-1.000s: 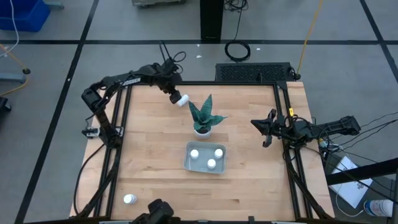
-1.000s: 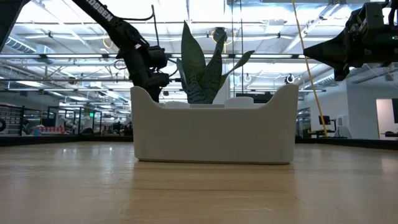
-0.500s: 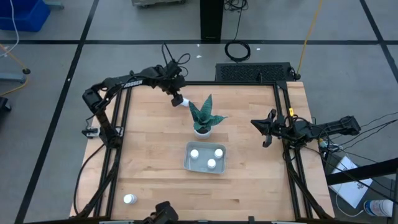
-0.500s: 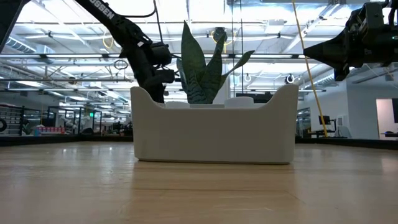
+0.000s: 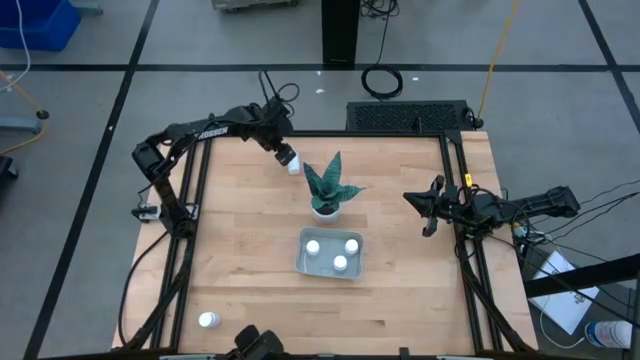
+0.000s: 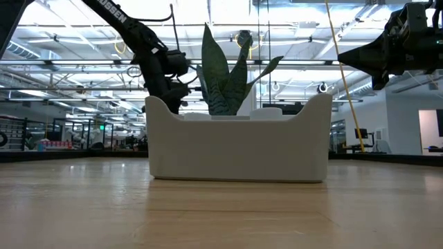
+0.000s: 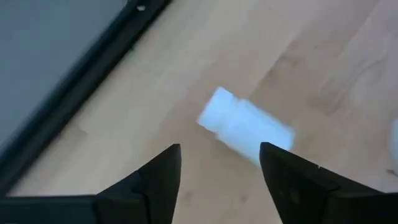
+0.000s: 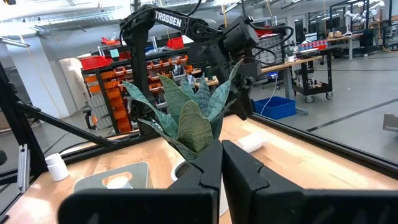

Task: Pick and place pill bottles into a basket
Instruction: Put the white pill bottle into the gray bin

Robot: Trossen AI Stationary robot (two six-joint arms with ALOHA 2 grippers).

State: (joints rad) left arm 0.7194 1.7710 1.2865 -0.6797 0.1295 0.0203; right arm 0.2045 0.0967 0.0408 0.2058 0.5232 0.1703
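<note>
One pill bottle (image 7: 245,126) lies loose — left claw (image 7: 219,163) open above.

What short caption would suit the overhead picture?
Left gripper open over a fallen pill bottle beside the plant; three bottles already in the basket.

I get even, bright overhead light — ceiling strips glare in the low view; the left wrist bottle (image 7: 245,126) looks blurred.

1 spiky green plant (image 5: 327,184) in a white pot (image 5: 324,211) on the wooden table (image 5: 240,240).
</note>
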